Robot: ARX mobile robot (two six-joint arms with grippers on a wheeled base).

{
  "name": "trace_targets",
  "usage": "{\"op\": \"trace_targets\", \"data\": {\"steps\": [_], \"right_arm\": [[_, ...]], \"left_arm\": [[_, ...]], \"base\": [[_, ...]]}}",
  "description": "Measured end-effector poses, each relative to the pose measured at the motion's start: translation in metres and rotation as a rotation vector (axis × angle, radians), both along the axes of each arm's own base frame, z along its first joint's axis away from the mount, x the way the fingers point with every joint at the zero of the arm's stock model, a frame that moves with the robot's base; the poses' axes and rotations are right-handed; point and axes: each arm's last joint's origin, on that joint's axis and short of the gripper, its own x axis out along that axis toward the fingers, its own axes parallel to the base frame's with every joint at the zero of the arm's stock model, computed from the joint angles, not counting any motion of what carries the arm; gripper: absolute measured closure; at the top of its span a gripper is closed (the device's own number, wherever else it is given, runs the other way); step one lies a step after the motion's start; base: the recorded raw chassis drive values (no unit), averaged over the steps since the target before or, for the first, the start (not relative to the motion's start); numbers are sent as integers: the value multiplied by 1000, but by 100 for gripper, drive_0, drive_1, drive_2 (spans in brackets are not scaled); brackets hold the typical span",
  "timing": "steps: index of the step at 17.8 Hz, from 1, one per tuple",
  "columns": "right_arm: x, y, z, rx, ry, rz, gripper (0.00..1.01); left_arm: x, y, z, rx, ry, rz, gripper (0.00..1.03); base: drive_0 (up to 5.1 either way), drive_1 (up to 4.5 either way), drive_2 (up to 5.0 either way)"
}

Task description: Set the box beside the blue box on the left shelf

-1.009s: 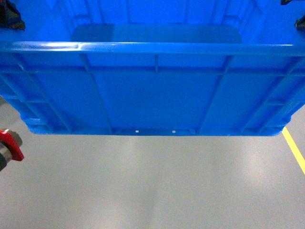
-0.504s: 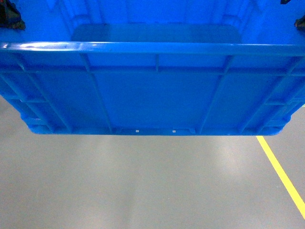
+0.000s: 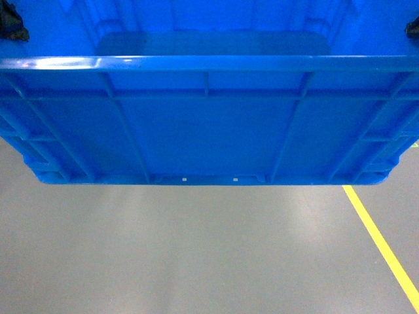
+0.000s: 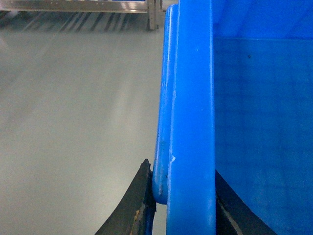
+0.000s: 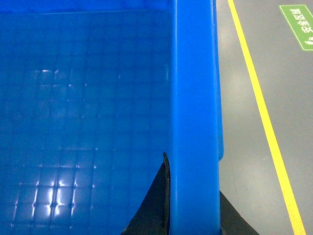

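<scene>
Filling the upper half of my head view, the large bright blue ribbed plastic crate (image 3: pixel 209 124) hangs above grey floor, its far wall cut off, my left gripper (image 4: pixel 183 205) and right gripper (image 5: pixel 190 205) each clamped on a side rim, fingertips mostly hidden below the frames, a yellow floor line (image 3: pixel 380 242) lower right.

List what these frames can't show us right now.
- Left shelf and its blue box: not identifiable; the left wrist view shows only a metal edge, cut off at the top.
- Floor ahead: hidden in the head view by the box.
- Green floor sign: cropped, not wholly in view.
</scene>
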Motion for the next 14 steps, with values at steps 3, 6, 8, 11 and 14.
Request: {"op": "trace_targets", "data": {"steps": [3,6,8,11,14], "right_arm": [[0,0,0,1,-3,0,93],[0,0,0,1,-4,0,93],[0,0,0,0,-3,0,93],[1,0,0,1,-4,0,93],[1,0,-1,1,-2,2,93]], "left_arm": [[0,0,0,0,-2,0,84],[0,0,0,0,-2,0,84],[0,0,0,0,-1,0,84],[0,0,0,0,-5,2,84],[0,0,0,0,-3,3,84]], "base": [[26,451,-398],[26,451,-398],[26,451,-398],[26,451,-398],[26,451,-398]]}}
